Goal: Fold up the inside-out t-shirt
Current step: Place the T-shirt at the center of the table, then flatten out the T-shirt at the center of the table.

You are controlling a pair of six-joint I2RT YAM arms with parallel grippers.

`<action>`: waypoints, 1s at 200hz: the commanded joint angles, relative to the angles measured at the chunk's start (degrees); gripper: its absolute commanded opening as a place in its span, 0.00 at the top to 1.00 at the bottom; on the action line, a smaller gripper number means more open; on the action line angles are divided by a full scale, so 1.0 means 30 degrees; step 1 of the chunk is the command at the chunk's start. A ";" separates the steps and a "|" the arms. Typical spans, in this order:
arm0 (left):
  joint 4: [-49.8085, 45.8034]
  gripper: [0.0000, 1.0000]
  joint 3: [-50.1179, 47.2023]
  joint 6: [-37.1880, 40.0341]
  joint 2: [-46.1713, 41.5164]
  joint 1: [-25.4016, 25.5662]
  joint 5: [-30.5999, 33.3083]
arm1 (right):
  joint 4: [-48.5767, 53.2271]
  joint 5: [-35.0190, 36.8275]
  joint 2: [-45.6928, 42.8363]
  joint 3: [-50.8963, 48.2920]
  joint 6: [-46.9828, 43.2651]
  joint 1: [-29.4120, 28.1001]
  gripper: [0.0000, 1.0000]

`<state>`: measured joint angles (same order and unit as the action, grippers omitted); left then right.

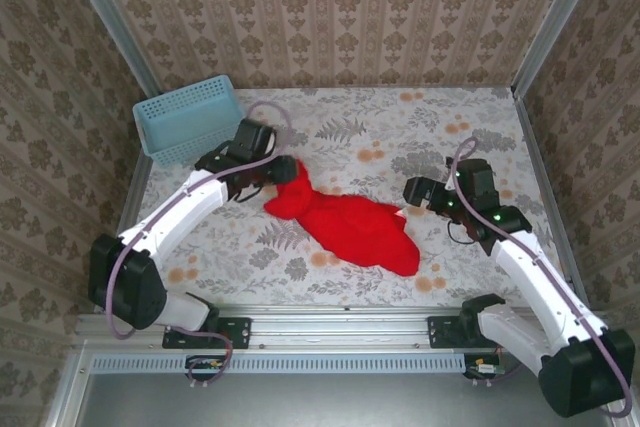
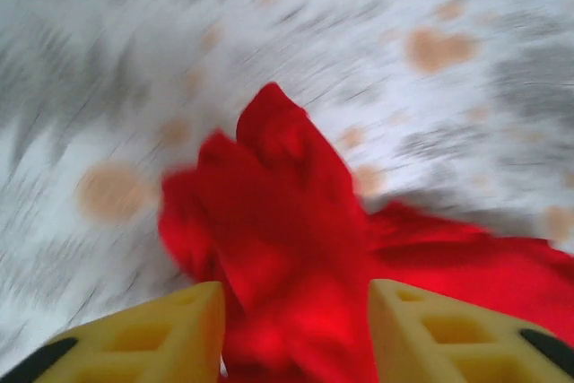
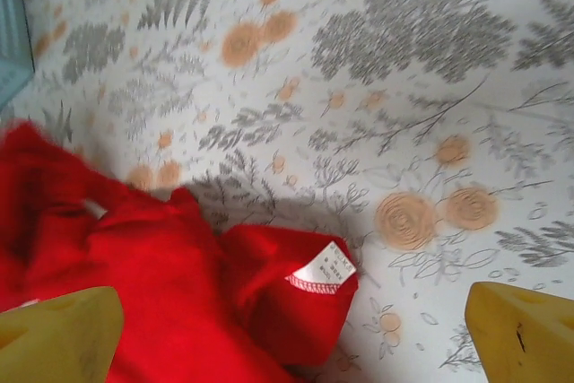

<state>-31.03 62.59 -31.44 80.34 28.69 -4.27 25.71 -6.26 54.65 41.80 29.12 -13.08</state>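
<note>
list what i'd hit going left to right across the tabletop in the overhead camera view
blue basket → left tool → red t-shirt → right tool

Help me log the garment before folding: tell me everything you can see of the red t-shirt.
The t-shirt is plain bright red, soft-looking cloth, crumpled into a long wrinkled heap lying diagonally on the floral table, not folded. A small white printed tag shows on a turned-over flap at its right end. Its left end rises in a bunched peak between the parted fingers of the left gripper; whether they touch it is unclear.
</note>
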 commanded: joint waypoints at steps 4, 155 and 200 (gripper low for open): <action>-0.1335 0.43 -0.1975 -0.1691 -0.1324 -0.1795 0.0183 | 0.0062 0.0713 0.1409 0.0297 -0.0744 -0.1536 0.02; 0.0395 0.70 0.0924 0.0606 0.5472 -0.2807 -0.0600 | 0.2037 0.2571 1.1577 0.6628 -0.1559 -0.7270 0.76; -0.1216 1.00 0.2928 0.1659 0.3392 -0.2850 -0.0046 | 0.3901 0.6947 0.8593 0.7980 -0.3676 -0.7285 1.00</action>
<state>-30.63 66.02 -29.21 95.85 20.53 -5.76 32.40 4.91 87.29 61.43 22.90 -35.03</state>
